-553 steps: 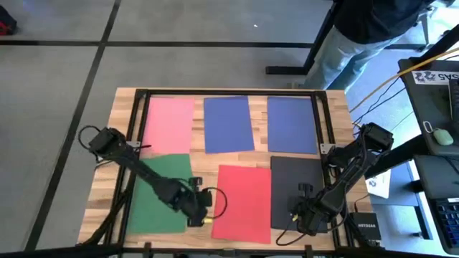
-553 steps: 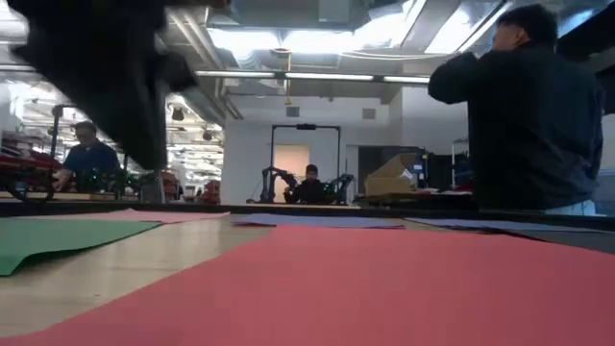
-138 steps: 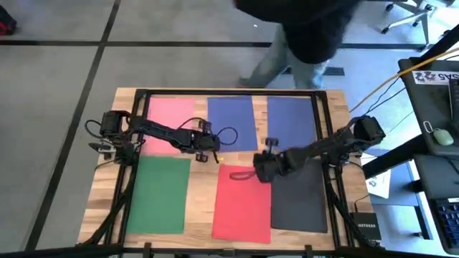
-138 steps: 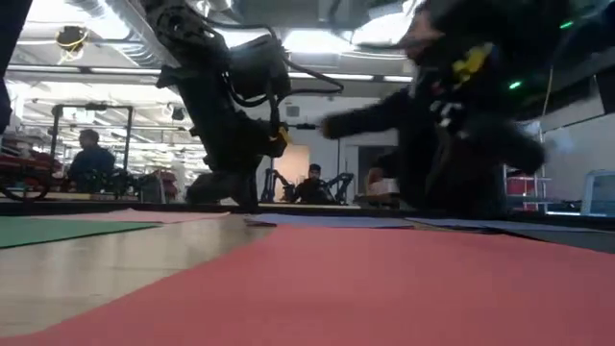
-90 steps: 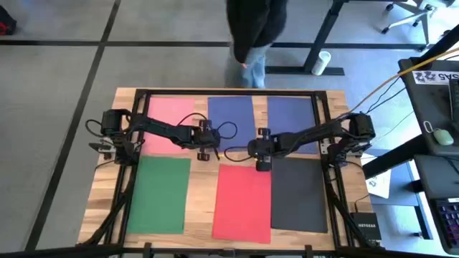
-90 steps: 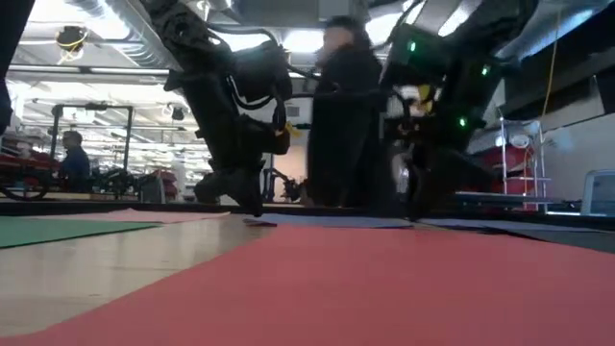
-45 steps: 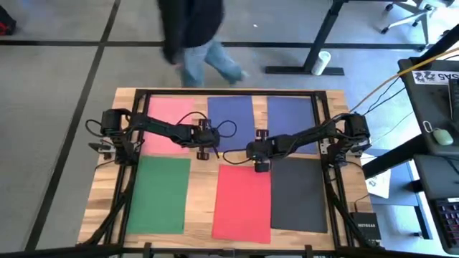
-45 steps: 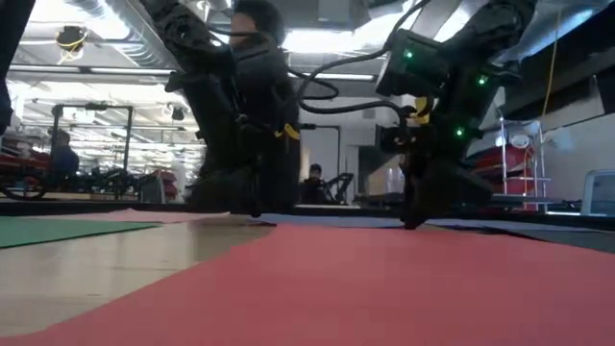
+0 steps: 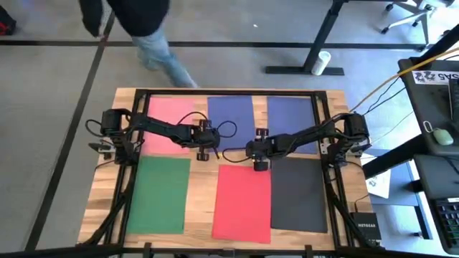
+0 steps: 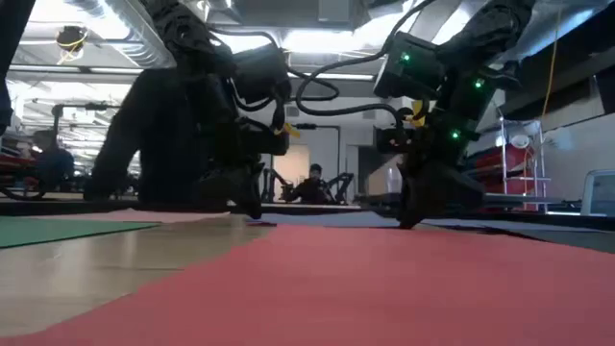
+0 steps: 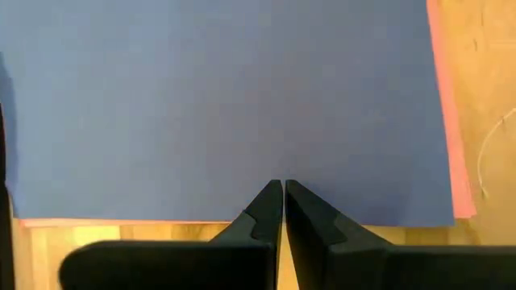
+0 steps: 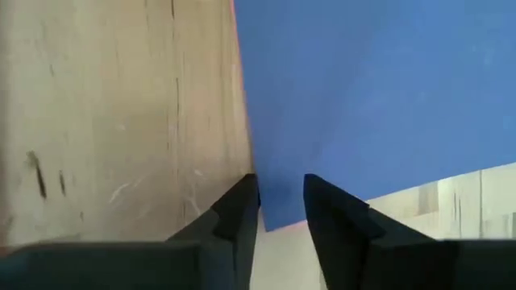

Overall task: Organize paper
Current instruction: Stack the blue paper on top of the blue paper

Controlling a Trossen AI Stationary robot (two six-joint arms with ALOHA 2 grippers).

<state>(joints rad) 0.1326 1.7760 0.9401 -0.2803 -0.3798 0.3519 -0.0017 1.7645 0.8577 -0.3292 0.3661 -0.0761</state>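
Note:
Six sheets of paper lie flat on the wooden table: pink [image 9: 171, 118], a middle blue sheet [image 9: 231, 118] and another blue sheet [image 9: 292, 118] along the far side, green [image 9: 159, 193], red [image 9: 242, 204] and dark grey [image 9: 297, 193] along the near side. A thin pink rim [image 11: 442, 121] shows under the middle blue sheet [image 11: 226, 97]. My left gripper [image 9: 204, 151] is shut at that sheet's left side. My right gripper [image 9: 259, 164] is open, pointing down, its fingers either side of the sheet's near right corner [image 12: 271, 217]; I cannot tell whether they touch it. My left gripper [image 11: 283, 185] sets its shut fingertips on the middle blue sheet just inside its edge [image 11: 282, 173]. The fingers come from above, pointing down. The sheet lies flat on the table under them.
A dark metal frame [image 9: 229, 92] runs around the table top. A person [image 9: 136, 29] walks on the floor beyond the far left of the table. A desk with devices [image 9: 437, 136] stands off the right edge. Bare wood shows between the two rows of sheets.
My right gripper has come down to the table at the middle blue sheet's near right corner. The person beyond the far edge has walked toward the left. The sheets have stayed in place.

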